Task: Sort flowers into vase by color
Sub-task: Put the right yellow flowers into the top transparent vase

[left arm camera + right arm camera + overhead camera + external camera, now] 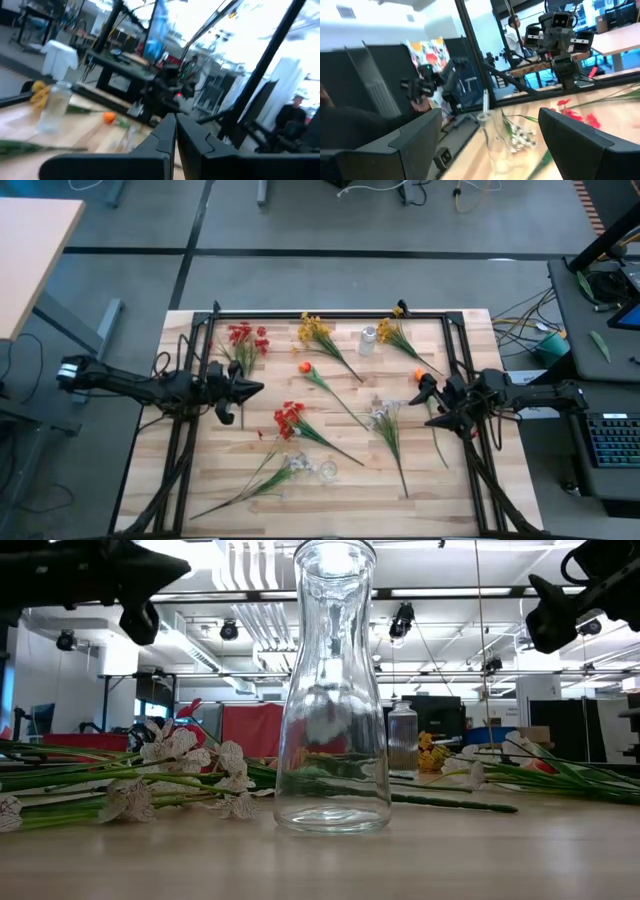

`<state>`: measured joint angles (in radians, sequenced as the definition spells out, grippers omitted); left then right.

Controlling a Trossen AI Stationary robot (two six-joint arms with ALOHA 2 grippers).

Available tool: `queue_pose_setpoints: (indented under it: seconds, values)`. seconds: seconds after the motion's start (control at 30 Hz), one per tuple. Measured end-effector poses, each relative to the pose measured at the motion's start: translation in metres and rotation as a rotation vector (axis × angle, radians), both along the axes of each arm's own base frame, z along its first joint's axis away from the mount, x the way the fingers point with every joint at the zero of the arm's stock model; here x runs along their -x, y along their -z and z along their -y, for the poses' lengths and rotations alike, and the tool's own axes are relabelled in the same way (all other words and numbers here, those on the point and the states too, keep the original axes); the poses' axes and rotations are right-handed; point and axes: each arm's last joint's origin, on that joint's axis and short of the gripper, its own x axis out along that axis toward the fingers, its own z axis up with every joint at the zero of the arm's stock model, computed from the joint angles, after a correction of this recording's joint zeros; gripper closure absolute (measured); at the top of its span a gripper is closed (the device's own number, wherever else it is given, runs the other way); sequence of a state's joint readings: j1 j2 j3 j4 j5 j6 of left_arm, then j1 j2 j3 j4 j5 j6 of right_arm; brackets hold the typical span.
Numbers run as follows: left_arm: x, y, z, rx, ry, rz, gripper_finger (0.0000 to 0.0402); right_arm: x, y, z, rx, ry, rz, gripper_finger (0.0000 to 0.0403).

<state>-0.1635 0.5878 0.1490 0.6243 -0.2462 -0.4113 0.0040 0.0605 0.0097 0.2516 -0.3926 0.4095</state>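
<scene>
While flowers (318, 385) lie scattered across the counter (440, 480) at frame centre: left gripper (250, 390), fingers clenched on nothing, mid-left; right gripper (425, 392), fingers spread, mid-right; clear vase (333, 690), apparently the glass lower centre.

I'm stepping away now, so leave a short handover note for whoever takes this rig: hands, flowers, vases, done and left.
Left hand: shut, empty, above the table's left side.
Right hand: open, empty, above the right side.
Flowers: red, yellow, orange and white sprays all lie loose on the table.
Vases: one at the back, one near the front; both empty.
Done: nothing sorted.
Left: every spray.
</scene>
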Motion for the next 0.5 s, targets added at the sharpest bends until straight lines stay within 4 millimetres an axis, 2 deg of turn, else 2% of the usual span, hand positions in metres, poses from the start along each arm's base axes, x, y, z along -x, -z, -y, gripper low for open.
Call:
queue_pose_setpoints:
  seconds: [0.5]
  values:
    - [-0.023,0.011,0.006,-0.009,0.066,-0.010,0.0402,0.001,-0.007,0.002,-0.075,0.062,0.053,0.0080]
